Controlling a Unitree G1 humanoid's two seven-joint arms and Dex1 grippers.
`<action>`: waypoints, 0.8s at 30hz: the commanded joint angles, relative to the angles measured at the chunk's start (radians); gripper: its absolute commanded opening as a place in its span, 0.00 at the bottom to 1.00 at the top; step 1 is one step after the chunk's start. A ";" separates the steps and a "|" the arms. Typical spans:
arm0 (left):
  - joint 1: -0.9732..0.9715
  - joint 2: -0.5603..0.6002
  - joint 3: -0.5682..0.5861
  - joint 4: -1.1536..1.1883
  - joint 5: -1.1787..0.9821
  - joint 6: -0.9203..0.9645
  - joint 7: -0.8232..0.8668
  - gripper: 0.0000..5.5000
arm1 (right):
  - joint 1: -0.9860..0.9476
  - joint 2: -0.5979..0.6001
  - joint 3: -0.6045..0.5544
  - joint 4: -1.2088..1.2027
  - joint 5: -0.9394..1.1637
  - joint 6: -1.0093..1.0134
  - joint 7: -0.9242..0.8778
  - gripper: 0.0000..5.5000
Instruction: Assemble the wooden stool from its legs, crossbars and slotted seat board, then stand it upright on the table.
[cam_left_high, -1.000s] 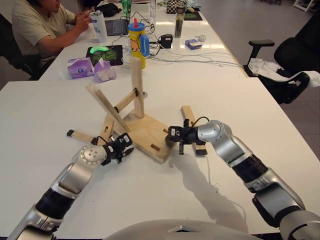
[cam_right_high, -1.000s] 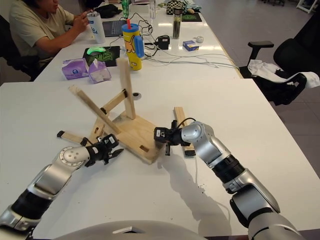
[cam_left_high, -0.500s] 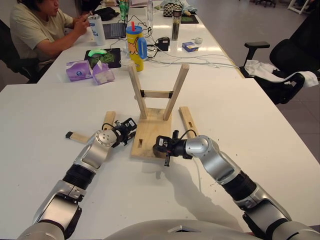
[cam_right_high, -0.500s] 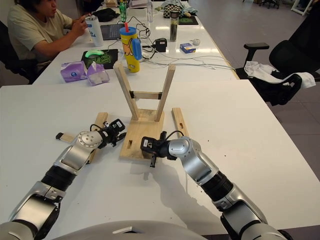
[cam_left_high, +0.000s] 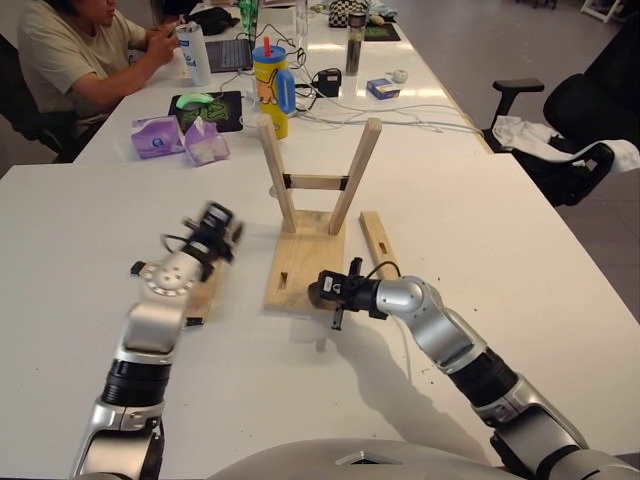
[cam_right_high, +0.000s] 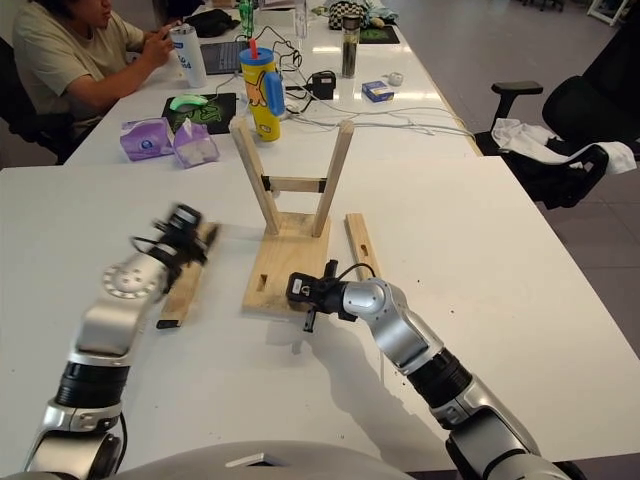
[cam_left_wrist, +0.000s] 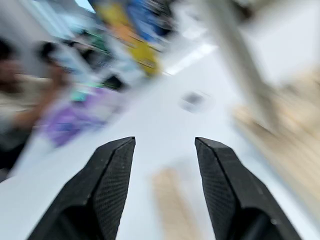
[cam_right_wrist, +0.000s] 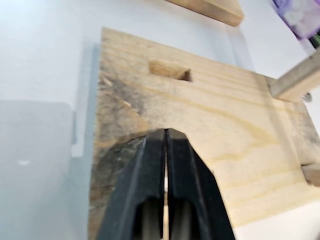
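Note:
The slotted seat board lies flat on the white table. Two legs rise from its far end, joined by a crossbar. My right gripper is shut, its tips resting on the board's near right edge beside an empty slot. My left gripper hangs open above the table, left of the board, with nothing between its fingers. A loose leg lies under it. Another loose leg lies right of the board.
At the back stand a yellow cup, purple tissue packs and cables. A person sits at the far left corner. An office chair stands off the table's right side. The near half of the table is bare.
The stool frame went from askew to straight on the table with its legs upright. My left gripper came off the board and rose to the left. My right gripper stayed at the board's edge.

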 joint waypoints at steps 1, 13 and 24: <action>0.037 -0.115 0.129 -0.074 -0.056 0.217 0.090 0.41 | 0.043 0.000 -0.055 -0.021 0.020 0.015 -0.035 0.00; -0.047 -0.479 0.275 -0.069 -0.007 0.423 0.514 0.41 | 0.052 0.036 -0.041 0.005 0.062 0.021 -0.001 0.00; -0.107 -0.492 0.317 0.128 -0.076 0.349 0.578 0.41 | 0.022 0.037 -0.015 0.045 0.059 -0.001 0.040 0.00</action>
